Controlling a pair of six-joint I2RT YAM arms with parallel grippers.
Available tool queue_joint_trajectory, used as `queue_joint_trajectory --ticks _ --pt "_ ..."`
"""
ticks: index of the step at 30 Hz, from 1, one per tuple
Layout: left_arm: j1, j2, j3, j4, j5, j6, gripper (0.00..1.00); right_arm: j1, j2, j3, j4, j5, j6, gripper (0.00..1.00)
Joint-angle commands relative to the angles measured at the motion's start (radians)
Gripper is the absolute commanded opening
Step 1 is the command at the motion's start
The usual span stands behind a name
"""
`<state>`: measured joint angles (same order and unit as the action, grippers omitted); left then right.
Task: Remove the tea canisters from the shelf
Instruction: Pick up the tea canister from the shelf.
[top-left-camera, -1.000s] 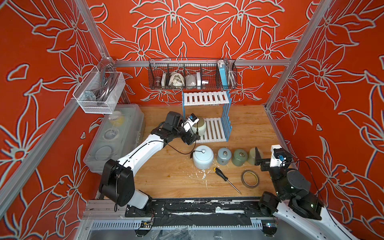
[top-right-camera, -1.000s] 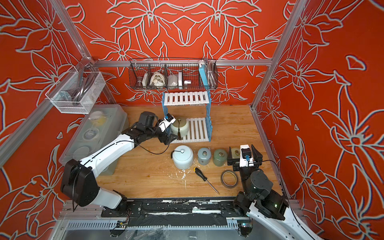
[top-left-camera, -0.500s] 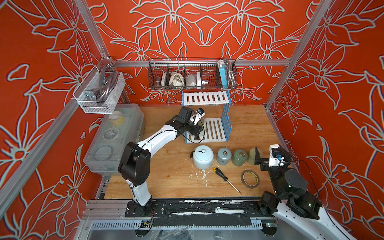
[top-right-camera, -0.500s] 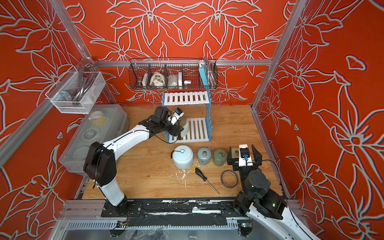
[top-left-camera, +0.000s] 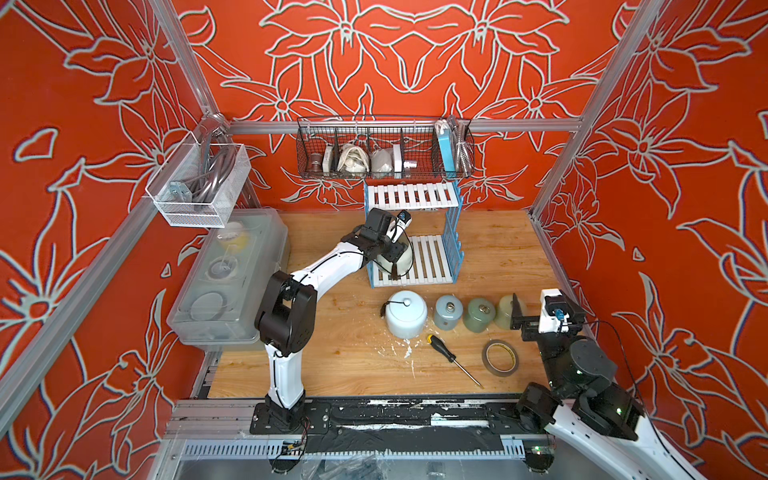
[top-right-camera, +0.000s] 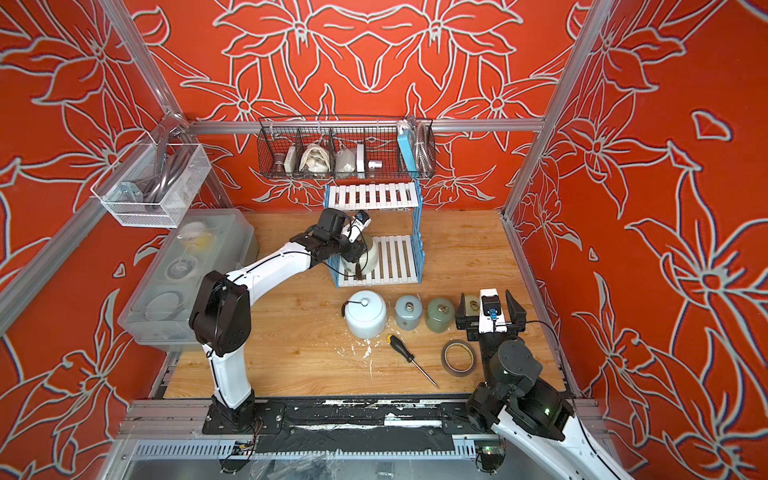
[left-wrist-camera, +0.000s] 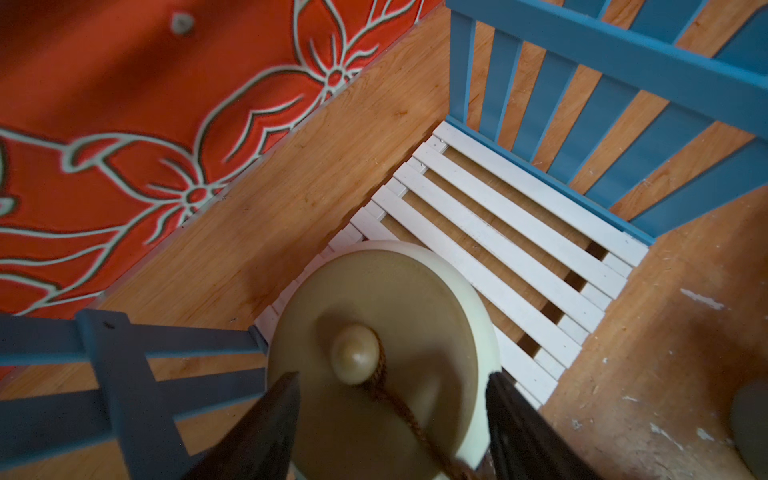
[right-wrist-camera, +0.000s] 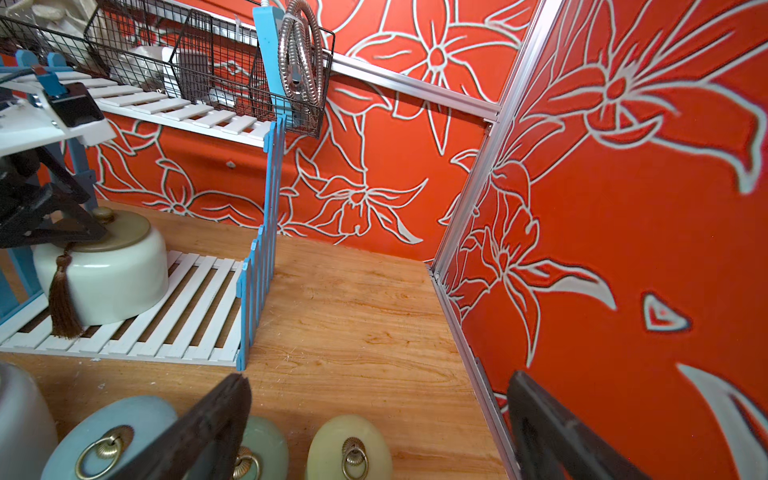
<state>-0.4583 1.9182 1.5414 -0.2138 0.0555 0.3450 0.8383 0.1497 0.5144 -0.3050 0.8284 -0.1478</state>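
Straddling cream canister (right-wrist-camera: 108, 274) on shelf (top-left-camera: 432, 262), left gripper (left-wrist-camera: 388, 380) jaws, clamping indiscernible, may slip on glaze; right gripper (right-wrist-camera: 378, 386) jaws released

1. Five tea canisters: two round ones, the cream jar (top-left-camera: 406, 262) and the pale blue-white jar (top-left-camera: 405, 320); three slim ones, the grey-blue cylinder (top-left-camera: 449, 312), the sage green cylinder (top-left-camera: 480, 316) and the yellow-green cylinder (top-left-camera: 503, 311).
2. One shelf (top-left-camera: 432, 257), with two tiers.
3. Two baskets: the black wire basket (top-left-camera: 307, 149) and the clear mesh basket (top-left-camera: 195, 216).
4. One screwdriver (top-left-camera: 451, 357).
5. One tape roll (top-left-camera: 500, 371).
6. One clear plastic box (top-left-camera: 216, 328).
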Motion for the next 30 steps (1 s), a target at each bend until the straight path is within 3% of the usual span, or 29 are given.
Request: queue_joint_trajectory --ticks 1,7,12,14,22,30 --pt "0.000 0.038 0.025 0.024 -0.038 0.029 0.67 -0.010 -0.005 -0.013 0.015 -0.015 0.002 0.99" --pt "0.011 0.080 0.061 0.012 -0.035 0.047 0.53 -0.015 -0.013 -0.014 0.020 -0.020 -0.001 0.99" --pt "0.015 0.115 0.083 -0.010 -0.029 0.075 0.50 -0.017 -0.017 -0.015 0.015 -0.020 0.004 0.99" --pt "0.015 0.124 0.083 -0.013 -0.035 0.087 0.44 -0.018 -0.016 -0.016 0.015 -0.024 0.003 0.99" --pt "0.017 0.067 0.016 -0.039 -0.001 0.092 0.00 -0.021 -0.021 -0.017 0.016 -0.023 0.004 0.99" --pt "0.017 -0.015 -0.050 -0.027 0.050 0.098 0.00 -0.029 -0.011 -0.017 0.013 -0.032 0.007 0.99"
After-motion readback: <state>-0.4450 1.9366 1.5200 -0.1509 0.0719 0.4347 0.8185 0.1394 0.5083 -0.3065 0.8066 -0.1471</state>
